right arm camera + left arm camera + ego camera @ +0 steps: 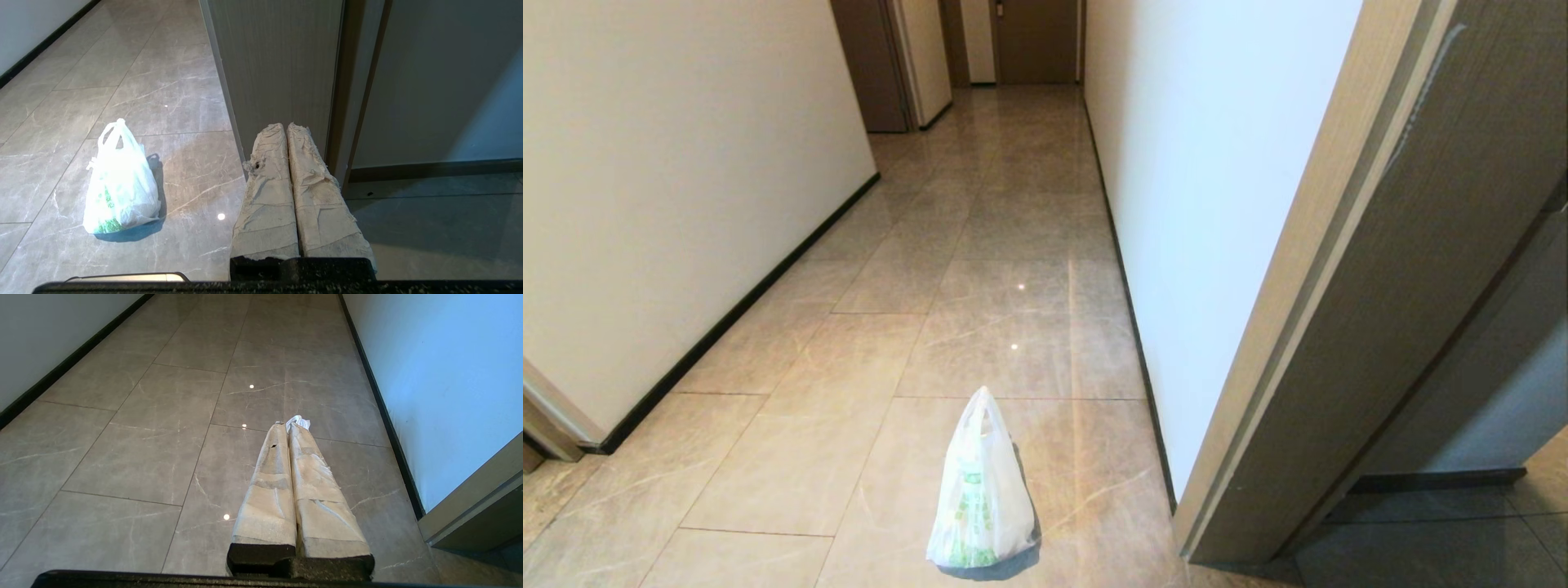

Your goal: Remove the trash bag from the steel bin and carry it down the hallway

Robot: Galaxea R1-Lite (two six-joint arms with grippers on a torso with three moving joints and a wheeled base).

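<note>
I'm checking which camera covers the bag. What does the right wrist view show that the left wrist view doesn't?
Only the right wrist view shows the trash bag standing on the floor with its loop handles up, apart from the shut right gripper, plus a brown door. Only the left wrist view shows the shut left gripper with a white scrap at its tips. Both show the hallway tiles and black baseboard.
</note>
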